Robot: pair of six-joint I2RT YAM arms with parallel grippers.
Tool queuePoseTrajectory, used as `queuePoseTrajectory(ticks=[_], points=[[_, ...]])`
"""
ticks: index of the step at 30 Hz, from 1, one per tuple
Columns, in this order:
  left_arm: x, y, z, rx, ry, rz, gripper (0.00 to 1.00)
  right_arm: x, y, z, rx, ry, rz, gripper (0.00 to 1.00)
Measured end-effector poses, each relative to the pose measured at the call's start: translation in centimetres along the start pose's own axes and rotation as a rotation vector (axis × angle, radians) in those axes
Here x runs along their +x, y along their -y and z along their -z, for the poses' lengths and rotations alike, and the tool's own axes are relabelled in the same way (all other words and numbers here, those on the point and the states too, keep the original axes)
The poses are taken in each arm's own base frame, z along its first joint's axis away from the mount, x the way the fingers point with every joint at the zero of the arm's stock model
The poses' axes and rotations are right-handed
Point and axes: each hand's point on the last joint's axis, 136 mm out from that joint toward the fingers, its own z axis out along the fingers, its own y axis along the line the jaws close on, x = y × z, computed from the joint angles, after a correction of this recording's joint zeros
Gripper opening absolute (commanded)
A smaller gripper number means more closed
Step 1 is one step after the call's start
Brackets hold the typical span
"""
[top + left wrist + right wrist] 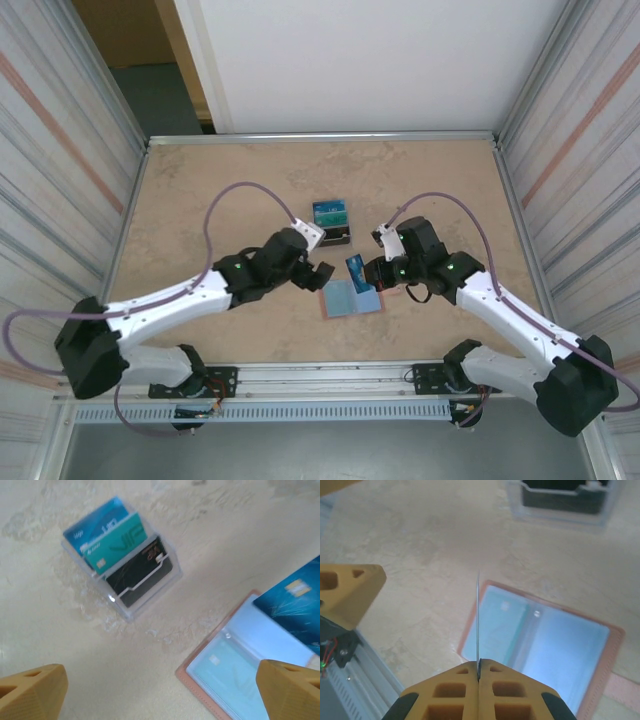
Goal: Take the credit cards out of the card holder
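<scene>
On the bench [200,200] the open card holder [350,301] sleeves one card [227,672], the stand [145,604] three. The right jaws clench a blue card [295,605]; the left jaws gape.

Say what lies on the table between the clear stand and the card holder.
Nothing: the table is bare between the stand and the card holder, in the left wrist view.

- The top external view looks steeply down from above and behind the arm bases, far enough back to take in the whole table [200,200].
- The left wrist view sits close over the table, with the left fingers [30,687] at its bottom corners, facing the clear stand [125,609] and the card holder [220,680].
- The right wrist view looks down past the right fingers [450,697], close above the card holder, with the stand at its top edge.
- All three views share the stand and the card holder.
</scene>
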Motion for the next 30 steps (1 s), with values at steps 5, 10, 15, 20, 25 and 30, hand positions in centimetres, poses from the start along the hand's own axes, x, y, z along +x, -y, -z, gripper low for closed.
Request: queuePoseTrajectory(ticks=[5, 10, 15, 20, 25, 30], points=[[-2.2, 0.6, 3.2, 0.181, 0.106, -0.069, 0.84, -0.9, -3.6, 0.7, -0.086, 0.008, 0.180, 0.00], [-2.3, 2.4, 4.4, 0.355, 0.132, -0.167, 0.75, -1.6, -7.4, 1.5, -0.166, -0.002, 0.359, 0.00], [-0.5, 5.1, 4.6, 0.526, 0.081, -0.257, 0.55, -1.7, -9.0, 1.8, -0.202, -0.029, 0.456, 0.00], [0.5, 6.6, 4.9, 0.633, 0.060, -0.302, 0.13, -1.2, -9.1, 1.6, -0.212, -0.062, 0.486, 0.00], [1.0, 7.2, 5.1, 0.684, 0.051, -0.314, 0.00, -0.7, -8.9, 1.5, -0.205, -0.082, 0.495, 0.04], [0.7, 7.5, 5.2, 0.697, 0.061, -0.311, 0.00, -1.2, -8.7, 1.5, -0.187, -0.063, 0.486, 0.35]])
